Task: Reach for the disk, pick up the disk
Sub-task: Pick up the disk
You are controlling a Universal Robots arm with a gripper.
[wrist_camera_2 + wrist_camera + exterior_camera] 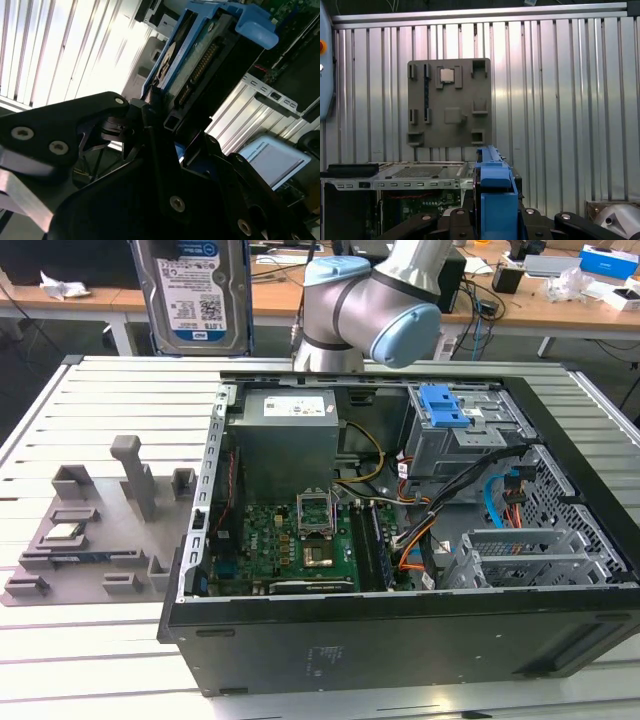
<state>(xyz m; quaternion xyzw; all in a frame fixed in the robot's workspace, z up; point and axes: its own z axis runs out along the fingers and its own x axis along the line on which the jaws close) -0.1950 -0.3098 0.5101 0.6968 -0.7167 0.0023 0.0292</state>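
The disk [192, 290] hangs upright in the air at the back of the exterior view's left, silver-grey with a blue-and-white label facing the camera, well above the slatted table [110, 390]. In the second wrist view the disk [200, 60] sits edge-on between the black fingers [80, 120] of my gripper [160, 107], its connector side showing. In the first wrist view its blue side rail [495, 192] stands between the fingers of the gripper [495, 217], high over the table. The gripper is shut on the disk.
An open computer case [400, 630] lies on the table, with a blue latch piece [445, 405] on its drive cage. A grey fixture plate [90, 530] on the exterior view's left carries a small square chip [63, 532]. My arm [370, 300] stands behind the case.
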